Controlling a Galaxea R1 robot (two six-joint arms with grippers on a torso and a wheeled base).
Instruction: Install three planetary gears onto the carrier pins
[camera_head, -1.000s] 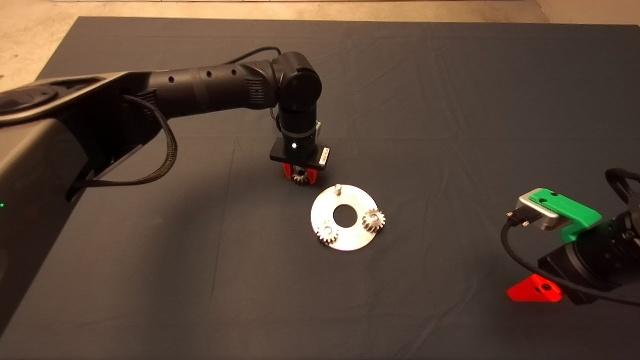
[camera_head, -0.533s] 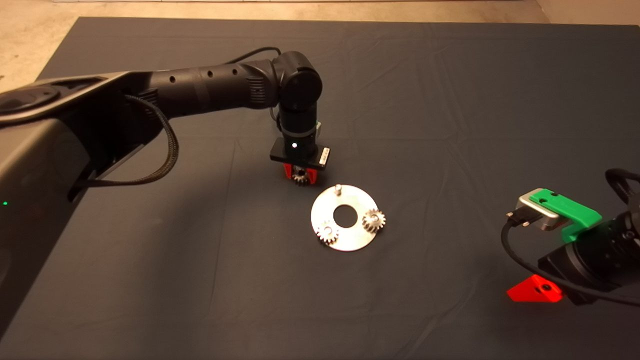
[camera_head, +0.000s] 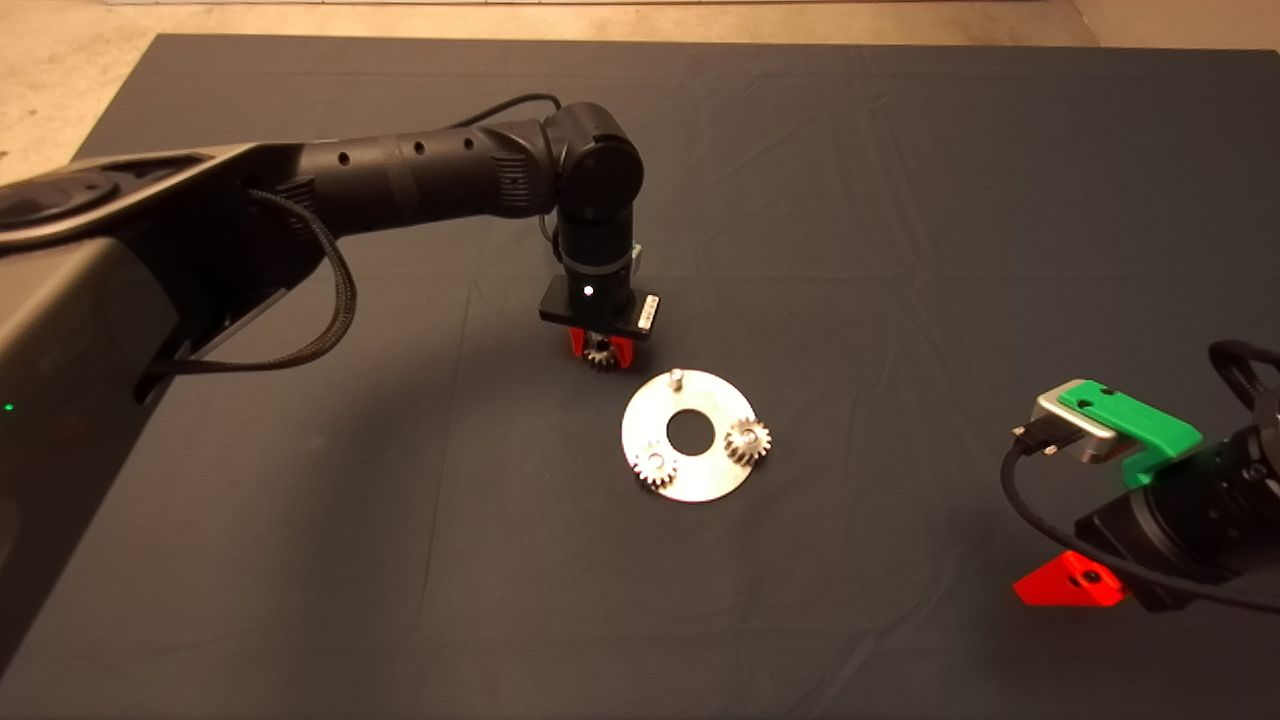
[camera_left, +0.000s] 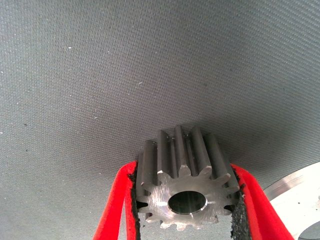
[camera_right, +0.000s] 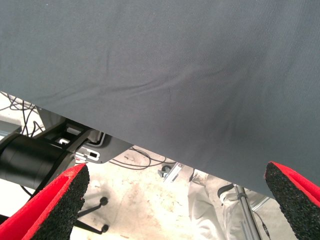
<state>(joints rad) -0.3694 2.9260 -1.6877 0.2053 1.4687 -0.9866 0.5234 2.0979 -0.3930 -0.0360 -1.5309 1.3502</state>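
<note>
A shiny round carrier disc (camera_head: 690, 478) with a central hole lies on the dark mat. Two planetary gears (camera_head: 655, 465) (camera_head: 747, 440) sit on its near pins. One carrier pin (camera_head: 675, 378) at the far edge stands bare. My left gripper (camera_head: 601, 351) hovers just beyond the disc's far-left edge, shut on a third gear (camera_left: 186, 186) clamped between its black pads; the disc rim (camera_left: 300, 195) shows beside it. My right gripper (camera_right: 175, 195) waits at the mat's right edge, fingers (camera_right: 57, 200) wide apart and holding nothing.
The left arm (camera_head: 400, 185) reaches across the mat from the left. The right arm's green mount (camera_head: 1130, 425) sits at the lower right. The right wrist view shows floor, cables and a metal frame (camera_right: 60, 145) beyond the mat's edge.
The left gripper has closed slightly on the gear. The right arm has stayed still. The disc and its two gears have not moved.
</note>
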